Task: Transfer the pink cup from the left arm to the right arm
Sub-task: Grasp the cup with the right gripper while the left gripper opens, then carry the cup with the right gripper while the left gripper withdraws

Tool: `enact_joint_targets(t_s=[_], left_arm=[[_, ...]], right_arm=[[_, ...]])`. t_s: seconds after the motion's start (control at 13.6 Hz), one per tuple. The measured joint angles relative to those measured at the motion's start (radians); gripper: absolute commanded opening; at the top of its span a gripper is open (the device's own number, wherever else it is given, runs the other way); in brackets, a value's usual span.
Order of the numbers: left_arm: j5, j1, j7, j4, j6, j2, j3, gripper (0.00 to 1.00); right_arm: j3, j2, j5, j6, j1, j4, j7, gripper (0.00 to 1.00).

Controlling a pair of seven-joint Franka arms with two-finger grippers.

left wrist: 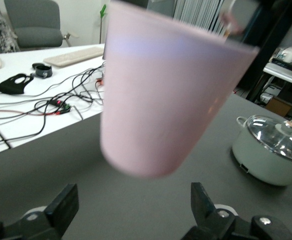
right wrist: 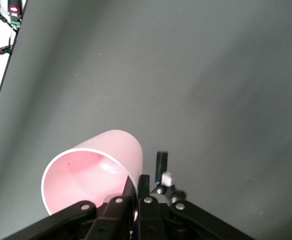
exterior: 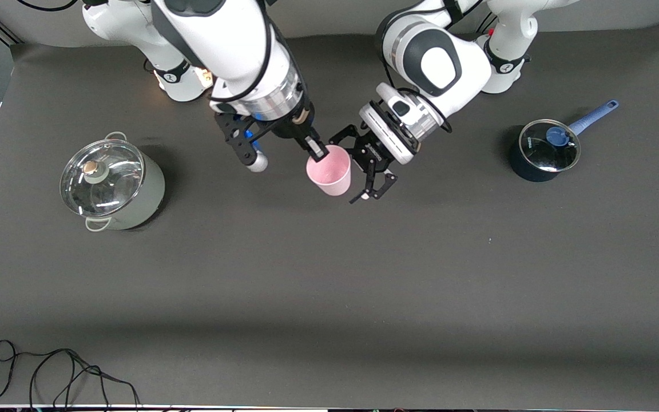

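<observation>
Cup [exterior: 329, 170] hangs above the bench [exterior: 329, 274], its rim pinched by the clenched right claw [exterior: 317, 150]. Left claw [exterior: 370, 171] stands released beside the cup, fingers apart.

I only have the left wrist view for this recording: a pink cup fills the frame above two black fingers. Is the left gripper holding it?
Observer: No. In the front view the left gripper is open beside the pink cup, its fingers apart from it.
Operator: Then who holds it?
Observer: The right gripper is shut on the cup's rim, one finger inside the mouth, as the right wrist view shows.
Operator: Is the cup resting on the table?
Observer: No, it hangs tilted over the table, between the grey-green pot and the blue saucepan.
</observation>
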Motion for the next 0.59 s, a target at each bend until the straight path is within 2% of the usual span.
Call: enact_joint_targets(t_s=[0.59], left_arm=[[0.0, 0.032, -0.034, 0.0, 0.044, 0.028, 0.099, 1.0]], right_arm=[[-0.019, -0.077, -0.003, -0.331, -0.219, 0.011, -0.679, 0.0]])
